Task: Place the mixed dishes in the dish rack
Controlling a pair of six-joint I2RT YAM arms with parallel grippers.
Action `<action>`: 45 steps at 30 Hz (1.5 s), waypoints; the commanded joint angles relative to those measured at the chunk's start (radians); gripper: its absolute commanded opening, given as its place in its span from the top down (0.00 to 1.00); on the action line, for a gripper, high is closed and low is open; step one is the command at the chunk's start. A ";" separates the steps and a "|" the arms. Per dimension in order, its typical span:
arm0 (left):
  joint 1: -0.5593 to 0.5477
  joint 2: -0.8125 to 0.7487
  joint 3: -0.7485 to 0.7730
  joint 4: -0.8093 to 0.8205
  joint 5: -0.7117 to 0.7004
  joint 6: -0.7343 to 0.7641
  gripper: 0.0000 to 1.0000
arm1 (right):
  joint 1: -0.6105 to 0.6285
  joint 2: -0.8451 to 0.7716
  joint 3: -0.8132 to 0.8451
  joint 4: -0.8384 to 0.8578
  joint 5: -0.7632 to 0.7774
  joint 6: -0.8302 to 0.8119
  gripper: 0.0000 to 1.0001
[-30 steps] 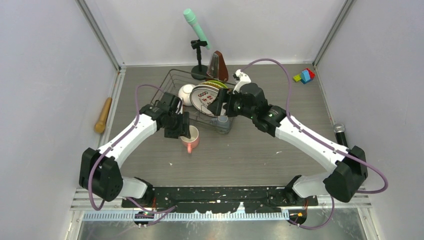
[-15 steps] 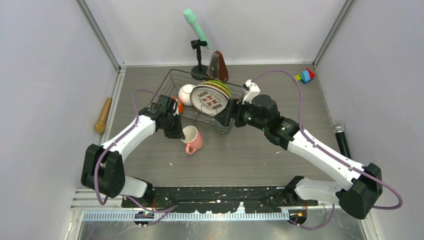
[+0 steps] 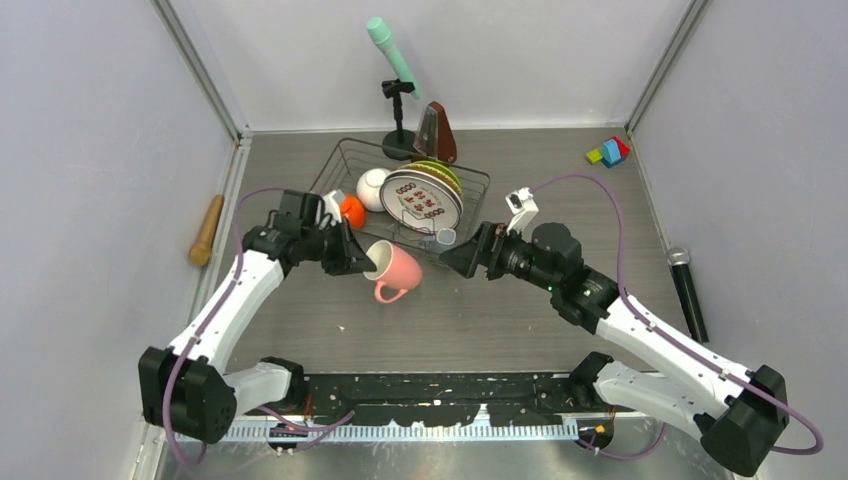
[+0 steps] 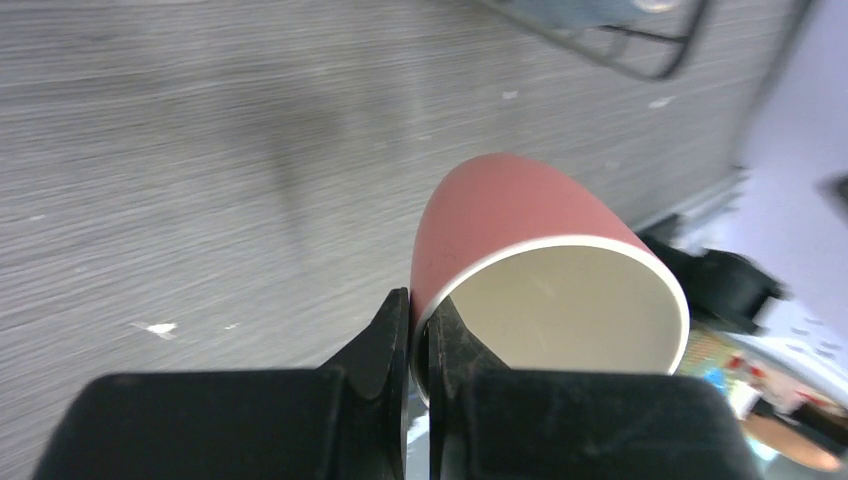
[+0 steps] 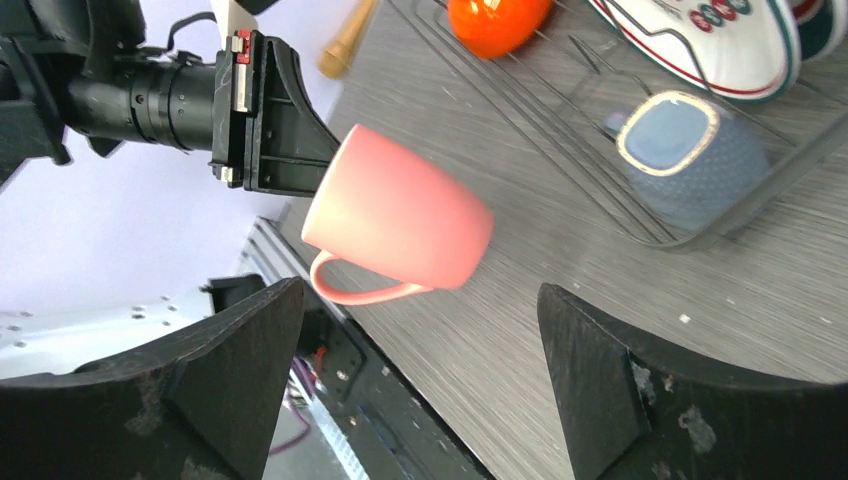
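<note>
Pink mug [image 3: 395, 270] hangs tilted, off the table [image 3: 500, 320], just in front of dish rack [image 3: 328, 170]; your L gripper [image 3: 368, 262] is pinched tight on its rim. Your R gripper [image 3: 452, 263] sits w/ jaws spread wide, nothing in them, near rack's front-right corner.

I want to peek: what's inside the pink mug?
Only its bare cream wall shows in the pink mug. The left gripper, pinching the rim, hides the lowest part.
</note>
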 commanded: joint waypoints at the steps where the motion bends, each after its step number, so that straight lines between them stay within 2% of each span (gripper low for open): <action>1: 0.047 -0.099 0.048 0.210 0.320 -0.210 1.00 | -0.005 -0.081 -0.083 0.257 -0.039 0.107 0.06; 3: 0.048 -0.126 0.055 0.273 0.344 -0.265 1.00 | -0.005 -0.087 -0.105 0.357 -0.040 0.157 0.06; 4: 0.048 -0.137 0.053 0.317 0.303 -0.298 1.00 | -0.004 -0.080 -0.113 0.377 -0.034 0.200 0.06; 7: 0.048 -0.151 0.043 0.466 0.413 -0.404 1.00 | -0.004 -0.044 -0.096 0.429 -0.049 0.306 0.06; 10: 0.048 -0.157 0.018 0.616 0.457 -0.508 1.00 | -0.004 0.002 -0.089 0.488 -0.075 0.360 0.05; 15: 0.048 -0.150 0.005 0.776 0.508 -0.628 1.00 | -0.004 0.042 -0.088 0.589 -0.067 0.409 0.04; 26: 0.048 -0.134 0.006 0.862 0.568 -0.696 1.00 | -0.004 0.118 -0.094 0.869 -0.086 0.538 0.04; 38: 0.043 -0.127 -0.028 0.898 0.587 -0.703 1.00 | -0.004 0.166 -0.047 0.875 -0.077 0.614 0.04; 45: 0.039 -0.110 -0.028 0.903 0.594 -0.705 1.00 | 0.014 0.193 -0.020 0.843 -0.074 0.610 0.08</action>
